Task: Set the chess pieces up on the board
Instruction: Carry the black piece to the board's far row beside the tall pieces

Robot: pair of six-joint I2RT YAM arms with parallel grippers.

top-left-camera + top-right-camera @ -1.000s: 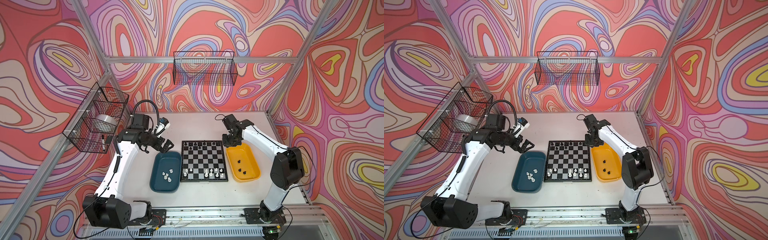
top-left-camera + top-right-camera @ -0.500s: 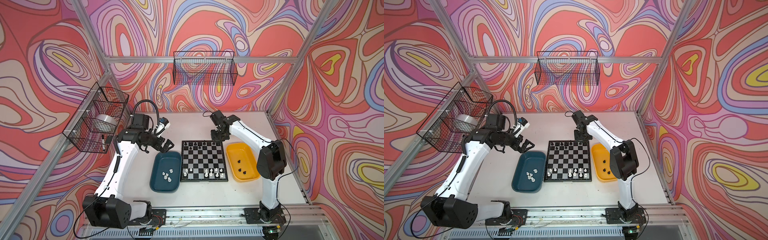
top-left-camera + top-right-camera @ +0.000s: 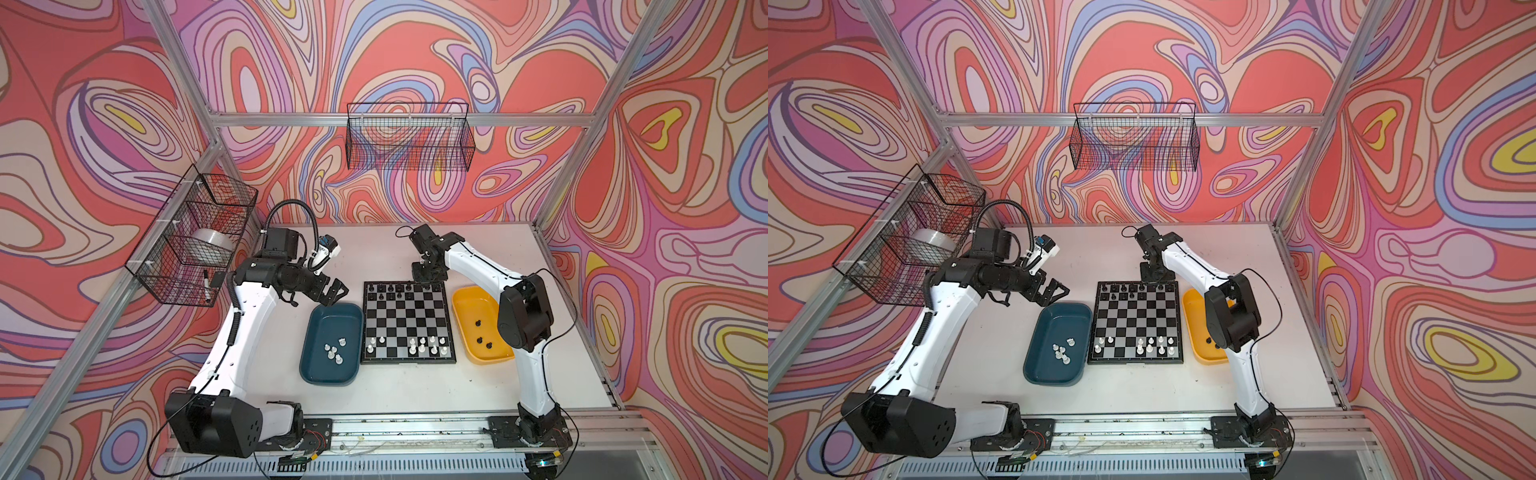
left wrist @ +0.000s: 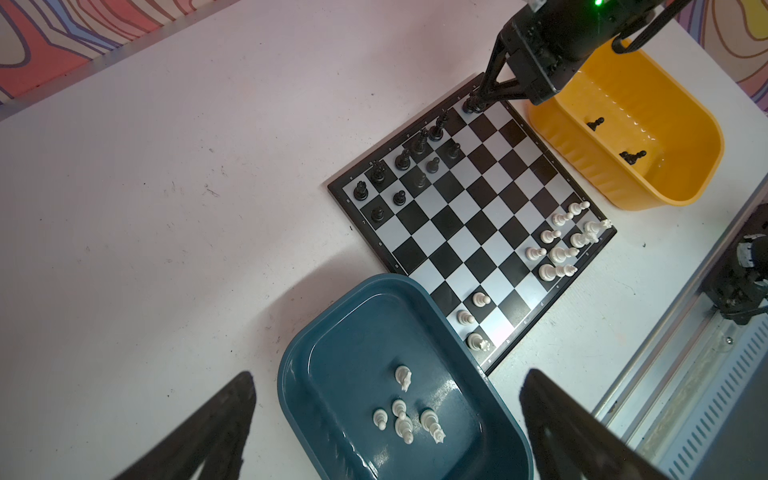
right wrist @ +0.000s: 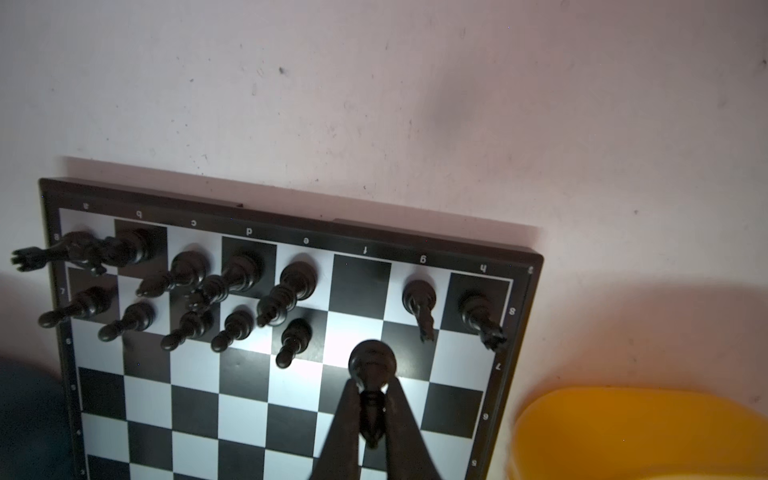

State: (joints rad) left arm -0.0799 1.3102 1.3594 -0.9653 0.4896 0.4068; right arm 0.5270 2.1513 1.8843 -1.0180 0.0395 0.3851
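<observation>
Right gripper point(image 5: 372, 388) pinches a tiny black plastic chessman point(image 5: 372, 365), likely next lowered onto the black-framed chequered board's point(image 5: 245, 376) back row; left gripper point(image 3: 334, 293) gapes.

Fig.: robotics lab test cell. White tabletop point(image 3: 374, 257) boxed by alu. extrusion frame point(image 3: 332, 119); walls w/ printed swirl backdrop point(image 3: 291, 62); far wire basket point(image 3: 409, 137) & left wire basket point(image 3: 195, 237) hung on walls; left arm point(image 3: 245, 332) & right arm point(image 3: 478, 266) mounted on rail point(image 3: 415, 426) at near edge.
</observation>
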